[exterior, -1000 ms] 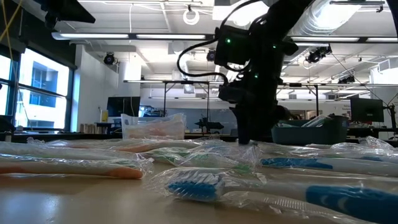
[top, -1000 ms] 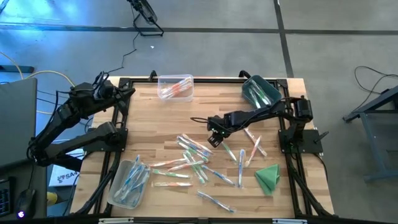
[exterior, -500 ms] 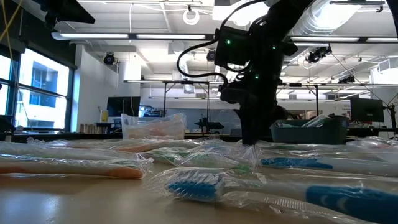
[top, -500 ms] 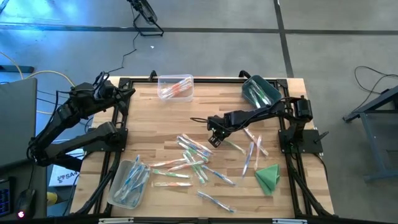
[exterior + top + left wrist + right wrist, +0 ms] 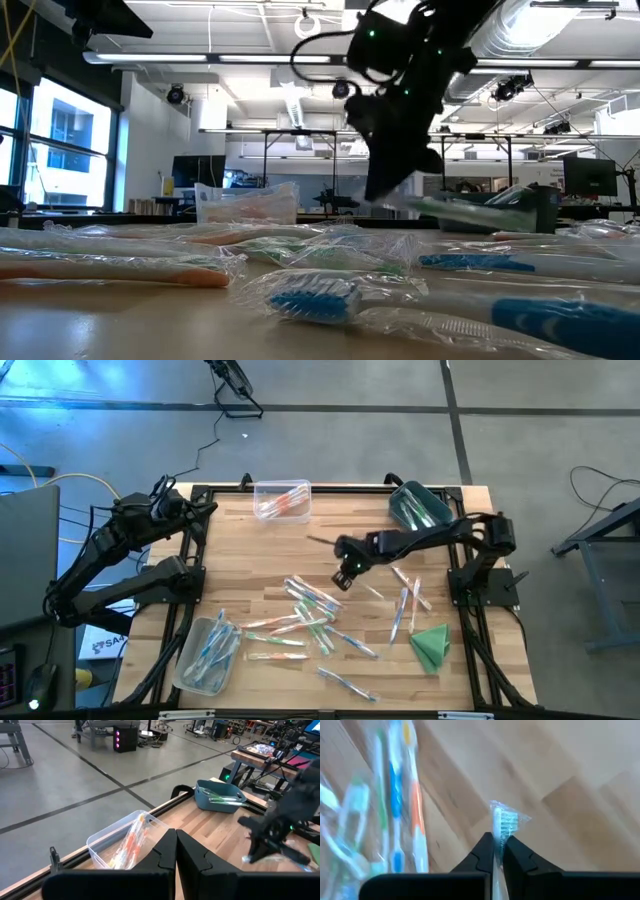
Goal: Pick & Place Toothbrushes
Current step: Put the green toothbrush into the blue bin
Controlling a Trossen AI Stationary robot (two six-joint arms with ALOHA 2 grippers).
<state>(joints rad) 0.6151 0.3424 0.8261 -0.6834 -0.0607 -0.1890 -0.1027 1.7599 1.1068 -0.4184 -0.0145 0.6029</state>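
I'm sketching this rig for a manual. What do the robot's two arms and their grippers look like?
Both arms are black, built from jointed tube-like segments. The left arm has black cables along it; the right arm carries a looping black cable and a small green light near its wrist. The left gripper and right gripper each have two flat, dark, wedge-shaped fingers.

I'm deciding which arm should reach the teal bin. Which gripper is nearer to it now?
The right gripper, shut on a green toothbrush, is nearer, mid-table a short way from the teal bin. The left gripper hangs at the table's far left edge.
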